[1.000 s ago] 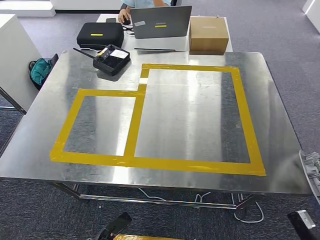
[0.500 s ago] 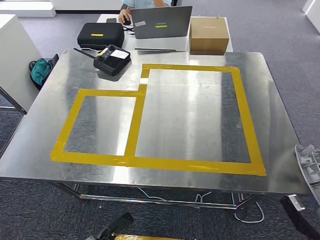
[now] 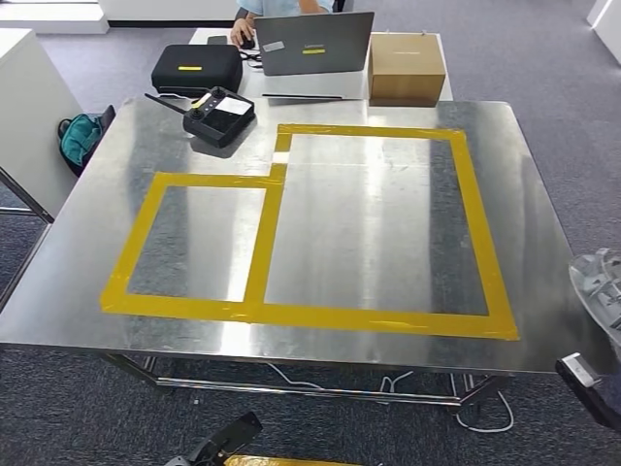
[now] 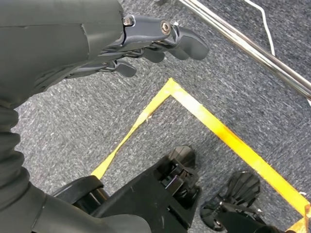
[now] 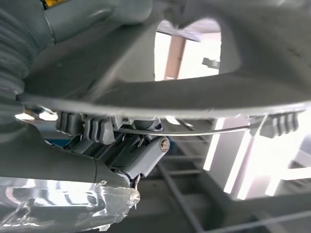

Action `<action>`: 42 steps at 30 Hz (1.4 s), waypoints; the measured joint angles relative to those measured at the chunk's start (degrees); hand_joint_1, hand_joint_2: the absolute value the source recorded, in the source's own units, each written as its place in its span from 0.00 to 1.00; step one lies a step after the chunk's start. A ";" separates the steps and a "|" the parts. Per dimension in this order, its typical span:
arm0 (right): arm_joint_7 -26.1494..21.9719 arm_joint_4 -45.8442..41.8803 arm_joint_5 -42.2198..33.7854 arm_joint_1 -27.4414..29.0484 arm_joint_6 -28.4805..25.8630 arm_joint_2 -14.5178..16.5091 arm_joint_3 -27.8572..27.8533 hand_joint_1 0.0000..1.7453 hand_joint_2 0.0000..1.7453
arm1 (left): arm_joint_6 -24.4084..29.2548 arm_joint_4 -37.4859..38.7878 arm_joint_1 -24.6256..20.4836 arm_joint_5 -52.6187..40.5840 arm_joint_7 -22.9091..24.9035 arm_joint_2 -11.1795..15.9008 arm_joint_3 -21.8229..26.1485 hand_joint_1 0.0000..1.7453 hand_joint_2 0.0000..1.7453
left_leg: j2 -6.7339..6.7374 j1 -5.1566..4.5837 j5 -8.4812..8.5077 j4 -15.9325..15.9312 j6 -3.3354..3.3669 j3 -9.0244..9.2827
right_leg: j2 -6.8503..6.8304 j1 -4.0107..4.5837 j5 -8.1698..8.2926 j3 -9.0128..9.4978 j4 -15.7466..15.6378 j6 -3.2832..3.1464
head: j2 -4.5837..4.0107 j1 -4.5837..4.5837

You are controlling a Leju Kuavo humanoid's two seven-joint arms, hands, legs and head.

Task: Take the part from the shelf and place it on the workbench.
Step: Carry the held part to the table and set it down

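- Workbench (image 3: pixel 87 233) fills my head view, steel-topped, with yellow tape (image 3: pixel 271 209) marking two adjoining rectangles, a small one left and a larger one right.
- Part (image 3: pixel 599 282), grey and ribbed, sits at the bench's right edge, carried in my right hand (image 5: pixel 121 150); the right wrist view shows the fingers clamped under its flat rim.
- My left hand (image 4: pixel 146 43) hangs low over carpet, holding nothing, fingers loosely extended.
- Risk one: I judge the part is low against the bench edge, so sweeping inward without lifting could knock the rim on the steel and pry it from the grip.
- Risk two: the grip bears on one thin edge; a quick swing could tilt the part out.
- Risk three: a black controller (image 3: pixel 218 115) lies at the far left, well apart from my path.
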 joint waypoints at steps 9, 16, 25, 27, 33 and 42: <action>0.01 0.02 -0.04 -2.03 1.52 -5.27 5.89 1.00 1.00 | -0.27 0.00 -0.08 -0.34 0.02 -0.09 -0.26 0.00 1.00 | -0.02 -0.02 0.07 0.00 0.09 -0.05 | -0.03 -0.02 0.00 -0.02 0.00 0.00 | 0.00 0.01; 0.02 1.12 -0.02 -4.88 1.59 -5.92 10.87 1.00 1.00 | -0.27 0.00 -0.11 -0.48 0.01 -0.16 -0.32 0.00 1.00 | -0.01 -0.02 0.06 0.00 0.09 -0.04 | -0.01 -0.01 0.01 -0.02 -0.04 0.00 | 0.00 0.00; -19.24 5.98 -0.41 -5.01 -0.80 2.40 9.72 1.00 1.00 | -0.32 0.00 -0.07 -0.48 -0.22 -0.11 -0.54 0.00 1.00 | 0.00 -0.01 0.06 0.00 0.09 -0.03 | 0.00 0.04 0.00 -0.03 -0.05 0.00 | 0.00 -0.02; -23.54 6.96 -0.52 -4.69 -1.31 5.38 7.49 1.00 1.00 | -0.33 0.00 -0.08 -0.48 -0.30 -0.04 -0.71 0.00 1.00 | 0.00 -0.01 0.06 0.00 0.09 -0.04 | 0.00 0.03 0.00 -0.03 -0.05 0.00 | 0.00 -0.02; -25.46 8.49 -0.64 -4.30 -1.66 9.93 4.24 1.00 1.00 | -0.36 0.00 -0.09 -0.49 -0.33 0.06 -0.99 0.00 1.00 | 0.00 -0.02 0.06 0.00 0.09 -0.04 | 0.00 0.02 0.02 -0.01 -0.06 0.01 | 0.00 -0.01; -30.45 11.13 -0.01 -5.09 -3.08 13.17 4.05 1.00 1.00 | -0.57 0.00 -0.37 -1.56 -0.32 0.02 -1.86 0.00 1.00 | 0.01 -0.01 0.06 0.00 0.09 -0.04 | 0.01 0.02 0.02 -0.01 -0.06 0.01 | 0.00 -0.02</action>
